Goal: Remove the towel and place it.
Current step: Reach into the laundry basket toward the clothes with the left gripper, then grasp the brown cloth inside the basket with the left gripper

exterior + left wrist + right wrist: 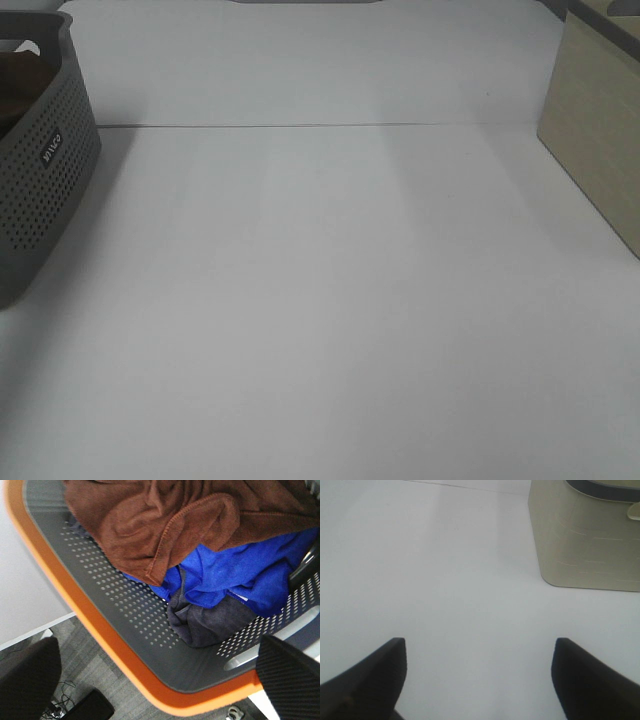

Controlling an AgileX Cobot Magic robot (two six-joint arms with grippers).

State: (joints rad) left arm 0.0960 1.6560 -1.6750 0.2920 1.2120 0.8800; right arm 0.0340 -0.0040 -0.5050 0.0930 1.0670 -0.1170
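Observation:
The towel (150, 525) is dark brown plush with a stitched hem. It lies crumpled on top of a blue cloth (240, 575) and a dark grey cloth (210, 622) inside a grey perforated basket with an orange rim (100, 645). My left gripper (160, 680) hangs open above the basket's near rim, apart from the towel. Both of its black fingers (290, 680) show at the edges of the view. My right gripper (480, 680) is open and empty over the white table (445, 580). Neither gripper shows in the exterior high view.
In the exterior high view a grey perforated basket (45, 190) stands at the table's left edge, with dark cloth inside. A beige box (600, 140) stands at the right edge and also shows in the right wrist view (585, 540). Floor and cables (75, 700) lie below the basket.

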